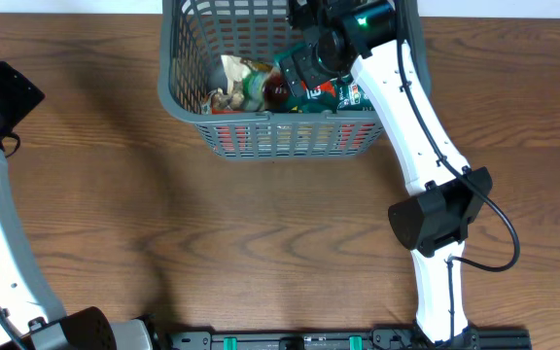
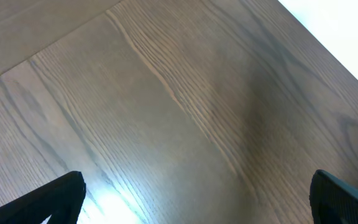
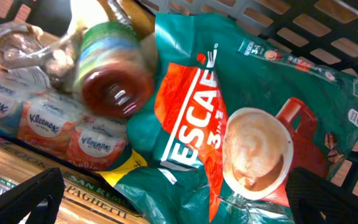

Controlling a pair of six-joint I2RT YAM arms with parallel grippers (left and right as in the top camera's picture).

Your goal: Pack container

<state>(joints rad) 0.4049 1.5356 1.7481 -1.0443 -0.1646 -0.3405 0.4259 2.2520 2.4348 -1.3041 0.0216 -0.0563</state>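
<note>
The container [image 1: 185,109], a dark grey lattice basket, stands at the table's far middle. Inside lie a green and red Nescafé bag [image 3: 229,124], a jar with a red lid [image 3: 110,87], Kleenex packs [image 3: 48,121] and a spaghetti packet [image 3: 86,193]. My right gripper [image 3: 179,199] hangs inside the basket just above the Nescafé bag, open, its fingers [image 3: 23,199] spread wide to either side and gripping nothing. In the overhead view the right gripper [image 1: 304,63] covers part of the bag. My left gripper [image 2: 197,199] is open over bare wood at the far left [image 1: 17,95].
The right arm [image 1: 411,117] reaches over the basket's right rim from the front. Brown wooden table [image 1: 261,243] lies in front of the basket. The basket's lattice wall [image 3: 328,31] stands close behind the bag.
</note>
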